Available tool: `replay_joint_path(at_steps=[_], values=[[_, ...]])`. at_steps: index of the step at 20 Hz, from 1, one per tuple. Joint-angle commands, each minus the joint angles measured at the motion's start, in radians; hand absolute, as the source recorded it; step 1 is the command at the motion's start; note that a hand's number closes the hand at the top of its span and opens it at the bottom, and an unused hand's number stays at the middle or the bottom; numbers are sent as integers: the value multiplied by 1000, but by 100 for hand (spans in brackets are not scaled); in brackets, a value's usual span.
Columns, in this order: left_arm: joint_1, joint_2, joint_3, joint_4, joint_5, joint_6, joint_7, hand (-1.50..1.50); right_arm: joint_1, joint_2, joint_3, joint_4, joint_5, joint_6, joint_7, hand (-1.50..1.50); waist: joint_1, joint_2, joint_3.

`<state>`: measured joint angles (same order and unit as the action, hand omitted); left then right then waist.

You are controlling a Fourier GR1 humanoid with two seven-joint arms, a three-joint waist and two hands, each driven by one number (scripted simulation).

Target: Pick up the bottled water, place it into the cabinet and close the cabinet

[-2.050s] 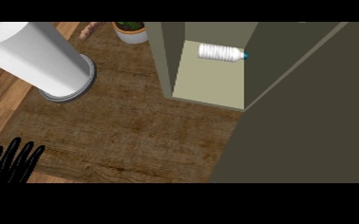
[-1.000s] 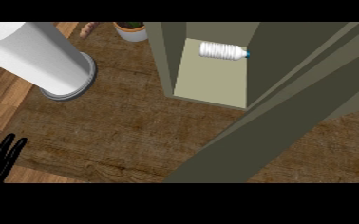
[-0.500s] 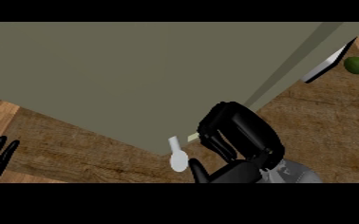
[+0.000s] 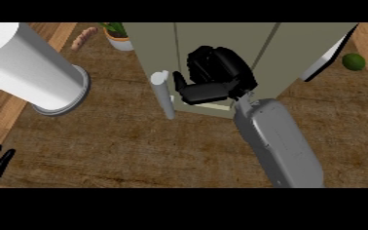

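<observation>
- Right hand (image 4: 215, 75) fingers (image 4: 205, 91) curled, gripping nothing visible, pressed against the cabinet (image 4: 215, 39) front
- Pale handle (image 4: 162, 93) just left of them
- Bottled water hidden from view
- Wooden worktop (image 4: 129, 141) below; white cylinder (image 4: 36, 70) and potted plant (image 4: 117, 35) left, green fruit (image 4: 352, 61) right
- Left hand (image 4: 4, 160) barely shows, lower left edge

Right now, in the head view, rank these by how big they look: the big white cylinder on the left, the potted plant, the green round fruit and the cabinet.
1. cabinet
2. white cylinder, though it rises toward the camera, so it may look oversized
3. potted plant, partly cut off at the top
4. green fruit
</observation>
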<state>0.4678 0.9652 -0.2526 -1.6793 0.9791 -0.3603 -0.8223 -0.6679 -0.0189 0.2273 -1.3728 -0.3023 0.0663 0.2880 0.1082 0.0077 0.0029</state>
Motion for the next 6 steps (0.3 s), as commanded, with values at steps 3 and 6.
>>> replay_joint_path(at_steps=[3, 6], values=[[9, 12, 38, 2, 19, -63, -14, -150, -220, 11, -106, 296, 27, -25, -76, 150, -14, 12, -4], [14, -11, 29, -27, 3, -45, -16, -150, -227, -27, -104, 340, -3, 1, -125, 150, -13, 12, -3]])
